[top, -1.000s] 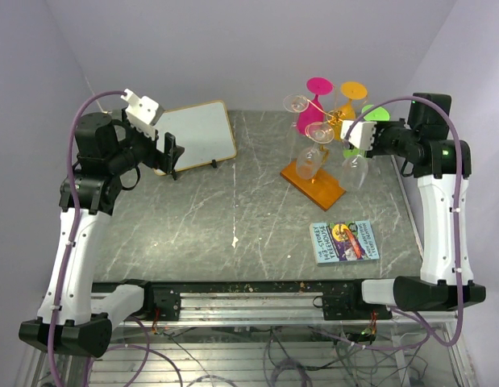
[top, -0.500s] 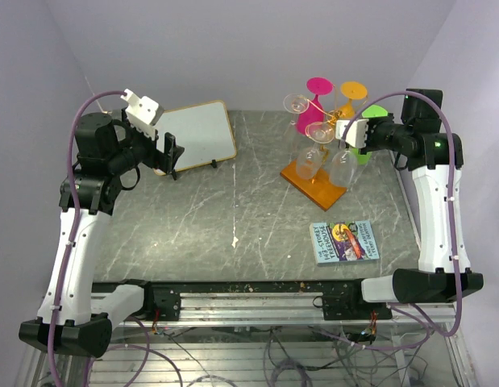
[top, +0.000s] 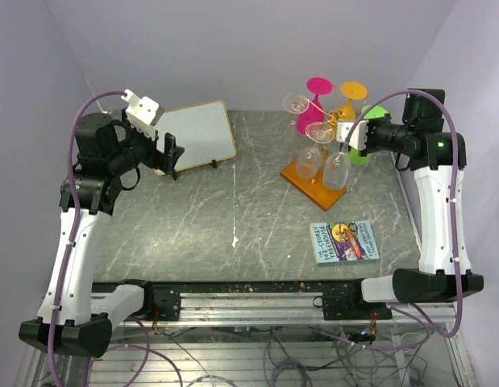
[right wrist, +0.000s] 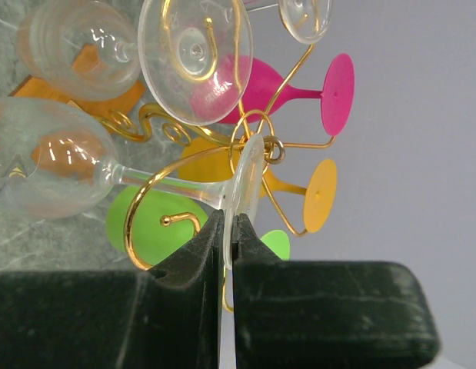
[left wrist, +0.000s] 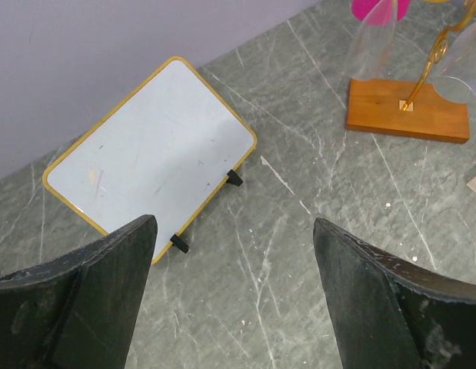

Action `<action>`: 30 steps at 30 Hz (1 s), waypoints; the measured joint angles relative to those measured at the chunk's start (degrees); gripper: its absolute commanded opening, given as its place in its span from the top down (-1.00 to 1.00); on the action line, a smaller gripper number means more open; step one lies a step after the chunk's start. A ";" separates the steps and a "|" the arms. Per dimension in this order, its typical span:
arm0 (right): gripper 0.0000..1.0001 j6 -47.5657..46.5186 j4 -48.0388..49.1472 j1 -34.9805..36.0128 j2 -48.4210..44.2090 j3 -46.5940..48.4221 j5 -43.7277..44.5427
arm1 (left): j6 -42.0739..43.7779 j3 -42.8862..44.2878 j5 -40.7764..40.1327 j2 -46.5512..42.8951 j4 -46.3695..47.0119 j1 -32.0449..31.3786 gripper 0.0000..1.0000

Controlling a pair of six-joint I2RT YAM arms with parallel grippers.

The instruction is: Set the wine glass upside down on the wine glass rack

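Observation:
My right gripper (right wrist: pixel 228 223) is shut on the edge of the foot of a clear wine glass (right wrist: pixel 45 173). The glass hangs tilted, bowl down and to the left. Its stem crosses a curled gold arm (right wrist: pixel 145 201) of the wine glass rack (top: pixel 333 121); I cannot tell whether it rests on the arm. From above, the right gripper (top: pixel 351 135) is at the rack's right side and the held glass's bowl (top: pixel 336 171) hangs over the orange base (top: pixel 312 184). My left gripper (left wrist: pixel 234 221) is open and holds nothing, far to the left above the tabletop.
Pink (top: pixel 309 113), orange (top: pixel 350 95), green (top: pixel 372 117) and clear (top: pixel 296 103) glasses hang on the rack. A white board with a yellow frame (top: pixel 197 135) stands at the back left. A colourful book (top: pixel 344 240) lies near the front right. Walls close in on both sides.
My right arm has carried the clear glass leftward into the rack, and its bowl now hangs over the orange base. The left arm has not moved.

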 measured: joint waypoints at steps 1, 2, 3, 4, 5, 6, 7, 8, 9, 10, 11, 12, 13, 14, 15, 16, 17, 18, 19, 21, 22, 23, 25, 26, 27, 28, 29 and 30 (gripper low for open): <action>1.00 0.00 -0.35 0.02 0.00 0.11 -0.13 | 0.00 0.00 0.00 0.00 0.00 0.00 -0.87; 1.00 0.00 -0.66 0.02 -0.02 0.13 -0.26 | 0.00 0.00 0.00 0.00 0.00 0.00 -0.86; 1.00 0.00 -1.07 0.02 -0.07 0.22 -0.31 | 0.00 0.00 0.00 0.00 0.00 0.00 -0.86; 1.00 0.00 -1.42 0.02 -0.07 0.24 -0.33 | 0.00 0.00 0.00 0.00 0.00 0.00 -0.86; 1.00 0.02 -1.75 0.00 -0.11 0.28 -0.33 | 0.00 0.00 0.00 0.00 0.00 0.00 -0.86; 1.00 0.02 -1.90 0.02 -0.17 0.28 -0.33 | 0.00 0.00 0.00 0.00 0.00 0.00 -0.86; 1.00 0.04 -2.01 0.02 -0.33 0.28 -0.31 | 0.00 0.00 0.00 0.00 0.00 0.00 -0.87; 1.00 0.07 -2.10 0.02 -0.46 0.31 -0.28 | 0.00 0.00 0.00 0.00 0.00 0.00 -0.86; 1.00 0.15 -2.21 0.02 -0.66 0.33 -0.24 | 0.00 0.00 0.00 0.00 0.00 0.00 -0.87; 1.00 0.26 -2.45 0.02 -0.96 0.33 -0.20 | 0.00 0.00 0.00 0.00 0.00 0.00 -0.86; 1.00 0.42 -2.67 0.00 -1.22 0.33 -0.17 | 0.00 0.00 0.00 0.00 0.00 0.00 -0.86; 1.00 0.52 -2.95 0.02 -1.51 0.33 -0.11 | 0.00 0.00 0.00 0.00 0.00 0.00 -0.86; 1.00 0.61 -3.15 0.02 -1.73 0.33 -0.02 | 0.00 0.00 0.00 0.00 0.00 0.00 -0.86; 1.00 0.70 -3.39 0.02 -2.01 0.33 0.04 | 0.00 0.00 0.00 0.00 0.00 0.00 -0.86; 1.00 0.83 -3.65 0.02 -2.32 0.33 0.22 | -0.02 0.00 0.00 0.00 0.00 0.00 -0.86; 1.00 0.90 -3.85 0.02 -2.51 0.33 0.46 | -0.02 0.00 0.00 0.00 0.00 0.00 -0.86; 1.00 0.96 -4.09 0.00 -2.73 0.33 0.90 | -0.02 0.00 0.02 0.00 0.00 0.00 -0.87; 1.00 1.09 -4.20 0.00 -2.84 0.33 1.16 | -0.02 0.00 0.02 0.00 0.00 0.00 -0.86; 1.00 1.25 -4.33 0.00 -2.95 0.33 1.51 | -0.02 0.00 0.02 0.00 0.00 0.00 -0.86; 1.00 1.66 -4.48 0.00 -3.17 0.33 2.14 | -0.02 0.00 0.02 0.00 0.00 0.00 -0.86; 1.00 1.97 -4.48 0.00 -3.28 0.33 2.47 | -0.02 0.00 0.02 0.00 -0.02 0.00 -0.86; 1.00 2.14 -4.48 0.00 -3.37 0.33 2.67 | -0.02 0.00 0.02 0.00 -0.02 0.00 -0.86; 1.00 2.75 -4.48 0.00 -3.54 0.33 3.26 | -0.02 0.00 0.02 0.00 -0.02 0.00 -0.86; 1.00 3.04 -4.46 0.00 -3.61 0.33 3.54 | -0.02 0.00 0.02 0.00 -0.02 0.00 -0.87; 1.00 3.30 -4.46 0.00 -3.67 0.33 3.78 | 0.00 0.00 0.02 0.00 -0.02 0.00 -0.86; 1.00 3.52 -4.44 0.00 -3.76 0.33 3.98 | -0.02 0.00 0.02 0.00 -0.02 0.00 -0.86; 1.00 3.74 -4.46 0.00 -3.80 0.33 4.15 | -0.02 0.00 0.02 0.00 0.00 0.00 -0.87; 1.00 4.00 -4.44 0.00 -3.85 0.33 4.39 | -0.02 0.00 0.02 0.00 -0.02 0.00 -0.86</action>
